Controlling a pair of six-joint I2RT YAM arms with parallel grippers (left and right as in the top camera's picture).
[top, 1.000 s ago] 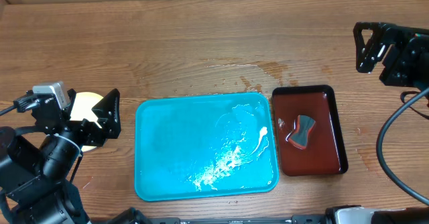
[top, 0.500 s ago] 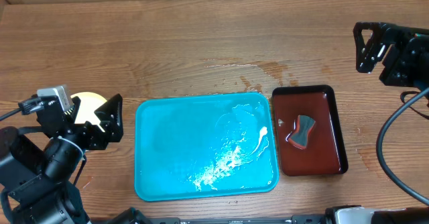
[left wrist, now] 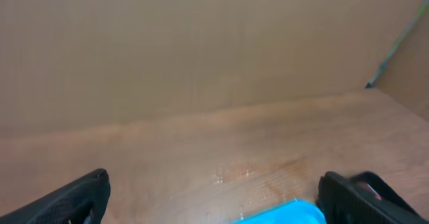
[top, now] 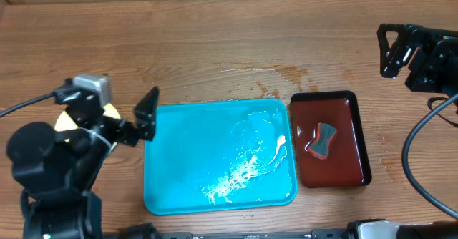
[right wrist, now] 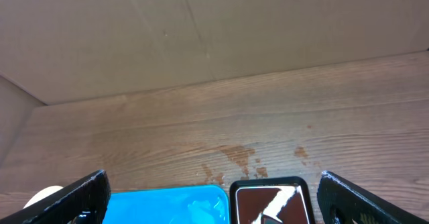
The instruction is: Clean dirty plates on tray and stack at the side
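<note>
White streaks mark the turquoise tray (top: 179, 153); the red-brown tray (top: 345, 164) is black-rimmed, the plate (top: 63, 123) pale yellow.

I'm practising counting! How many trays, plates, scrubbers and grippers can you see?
Trays: 2, turquoise tray and dark red tray
Plates: 1 showing, pale yellow plate, mostly hidden
Scrubber: 1
Grippers: 2, left gripper and right gripper
Total: 6
</note>
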